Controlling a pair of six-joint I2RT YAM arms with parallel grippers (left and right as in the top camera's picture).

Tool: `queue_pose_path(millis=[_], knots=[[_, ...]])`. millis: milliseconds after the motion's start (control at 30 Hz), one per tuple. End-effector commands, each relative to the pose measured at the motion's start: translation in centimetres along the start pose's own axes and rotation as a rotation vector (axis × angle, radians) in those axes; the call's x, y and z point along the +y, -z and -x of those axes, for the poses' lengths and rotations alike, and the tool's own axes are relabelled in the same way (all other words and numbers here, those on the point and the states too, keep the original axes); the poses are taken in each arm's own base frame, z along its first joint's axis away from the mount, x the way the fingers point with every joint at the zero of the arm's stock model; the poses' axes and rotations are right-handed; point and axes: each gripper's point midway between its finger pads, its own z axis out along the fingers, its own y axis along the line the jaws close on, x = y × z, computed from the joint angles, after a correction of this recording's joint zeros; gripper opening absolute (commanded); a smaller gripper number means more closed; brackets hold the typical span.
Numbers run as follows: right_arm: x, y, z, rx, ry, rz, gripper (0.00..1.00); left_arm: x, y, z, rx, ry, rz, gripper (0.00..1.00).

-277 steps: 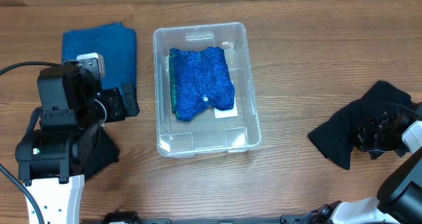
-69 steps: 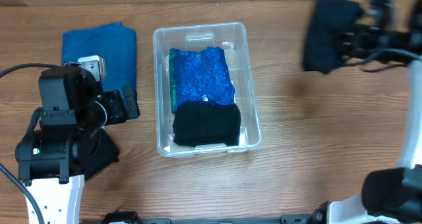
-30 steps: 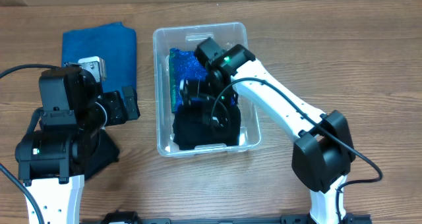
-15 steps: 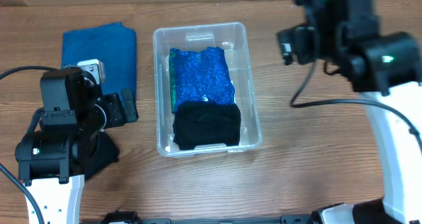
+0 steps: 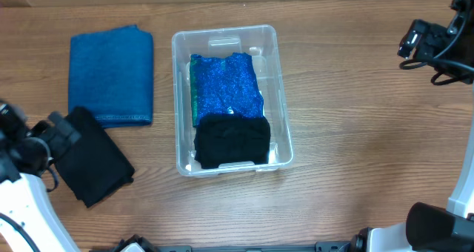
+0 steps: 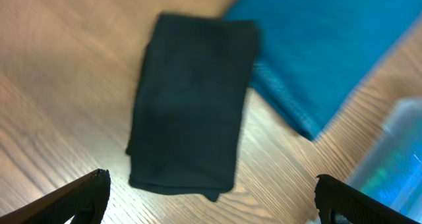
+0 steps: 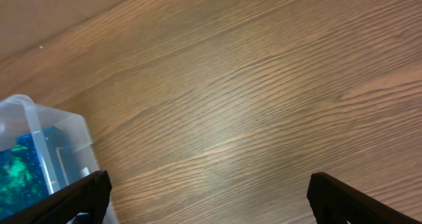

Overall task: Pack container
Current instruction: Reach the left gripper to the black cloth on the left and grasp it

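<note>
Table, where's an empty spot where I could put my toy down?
The biggest bare patch of table is right of the container. A smaller strip runs along the near edge. The left is crowded: the blue towel and a loose black cloth lie close together there. Inside the container, a sparkly blue cloth and a packed black cloth cover most of the floor.

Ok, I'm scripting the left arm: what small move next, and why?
Likely lower the left pincer onto the black cloth: it lies on the table right under the open pincer, beside the towel, not yet in the container.
</note>
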Motion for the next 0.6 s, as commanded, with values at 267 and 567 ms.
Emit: queue_pose_path(millis=[267, 567], knots=[[0.8, 0.2, -0.2, 0.0, -0.02, 0.049, 1.0, 7.8, -11.1, -4.4, 0.303, 0.233, 0.104, 1.0], [0.7, -1.0, -0.5, 0.015, -0.022, 0.047, 1.0, 8.5, -15.9, -4.1, 0.345, 0.199, 0.066, 1.0]])
